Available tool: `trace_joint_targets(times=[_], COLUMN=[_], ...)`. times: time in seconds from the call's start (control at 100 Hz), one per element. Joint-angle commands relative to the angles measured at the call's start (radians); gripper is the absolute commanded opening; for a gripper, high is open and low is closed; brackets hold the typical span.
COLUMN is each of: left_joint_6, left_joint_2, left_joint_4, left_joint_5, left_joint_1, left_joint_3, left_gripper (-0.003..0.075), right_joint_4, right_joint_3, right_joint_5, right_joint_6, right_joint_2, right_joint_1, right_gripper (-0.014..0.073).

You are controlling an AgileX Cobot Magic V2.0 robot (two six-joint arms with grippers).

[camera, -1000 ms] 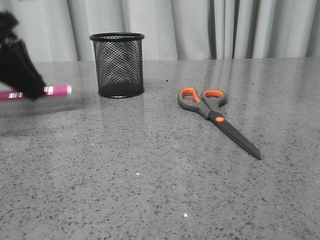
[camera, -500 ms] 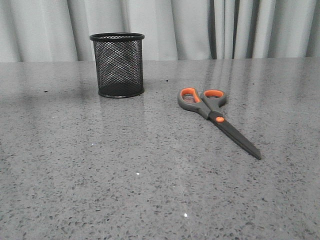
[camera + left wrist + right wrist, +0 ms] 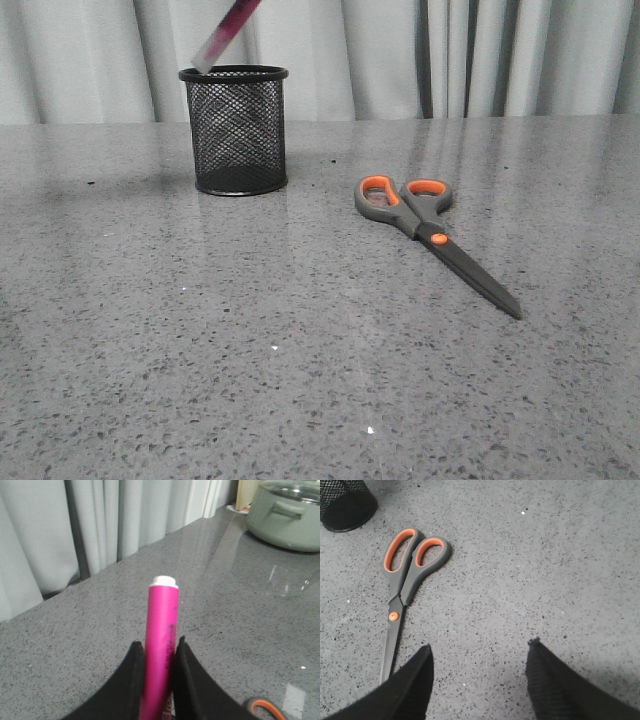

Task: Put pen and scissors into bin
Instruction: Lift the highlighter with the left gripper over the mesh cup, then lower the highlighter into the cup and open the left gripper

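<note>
Pen (image 3: 222, 28) tilted above bin (image 3: 235, 130); scissors (image 3: 432, 235) on table, right.

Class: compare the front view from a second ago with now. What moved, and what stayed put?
The pen, held level at the far left a second ago, left view, then reappeared tilted above the bin, white end down. The left claw grips it. Scissors and bin stayed put.

Light is soft and even, approx. from above. The polished grey stone table (image 3: 300, 330) shows pale vertical reflections of the curtains; a brighter glare patch in left wrist view. The slim magenta-pink pen (image 3: 225, 30) is motion-blurred in front view, w/ a faint shadow left of the black wire-mesh bin (image 3: 235, 130). Right wrist view is sharp.
</note>
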Motion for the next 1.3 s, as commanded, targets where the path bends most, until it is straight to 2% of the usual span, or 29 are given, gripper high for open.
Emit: trace_joint_targets(times=[0.0, 0.34, 0.44, 0.59, 0.67, 0.79, 0.88, 0.95, 1.05, 1.19, 1.29], left_joint_6=[0.006, 0.006, 0.006, 0.006, 0.006, 0.006, 0.006, 0.003, -0.018, -0.173, -0.302], left_joint_2=[-0.028, 0.002, 0.002, 0.002, -0.002, -0.034, -0.077, -0.126, -0.205, -0.331, -0.43], left_joint_4=[-0.074, -0.068, -0.056, -0.094, -0.094, -0.087, -0.053, -0.017, 0.074, 0.199, 0.38], left_joint_5=[0.02, 0.037, 0.037, 0.045, 0.072, 0.133, 0.163, 0.168, 0.168, 0.105, 0.018], left_joint_1=[-0.007, -0.007, -0.007, -0.007, 0.003, 0.034, 0.067, 0.093, 0.129, 0.163, 0.166], left_joint_3=[-0.042, -0.044, -0.044, -0.049, -0.064, -0.095, -0.122, -0.127, -0.127, -0.127, -0.124], left_gripper=[-0.0019, 0.0, 0.011, 0.0376, 0.0427, 0.0392, 0.0317, 0.0207, -0.0018, -0.002, -0.002], right_joint_4=[0.002, 0.002, 0.002, 0.002, 0.002, 0.002, 0.002, 0.002, 0.002, 0.004, 0.008], right_joint_3=[-0.035, -0.035, -0.035, -0.035, -0.035, -0.035, -0.035, -0.035, -0.035, -0.035, -0.035], right_joint_5=[-0.048, -0.048, -0.048, -0.048, -0.045, -0.041, -0.041, -0.041, -0.041, -0.039, -0.039], right_joint_6=[-0.009, -0.009, -0.009, -0.009, -0.009, -0.009, -0.009, -0.009, -0.009, -0.009, -0.009], right_joint_2=[-0.002, -0.002, -0.002, -0.002, -0.002, -0.002, -0.002, -0.002, -0.002, -0.002, -0.002], right_joint_1=[-0.008, -0.008, -0.008, -0.008, -0.008, -0.008, -0.008, -0.008, -0.008, -0.008, -0.008], right_gripper=[0.0371, 0.0371, 0.0371, 0.0371, 0.0371, 0.0371, 0.0371, 0.0371, 0.0371, 0.0371, 0.0371])
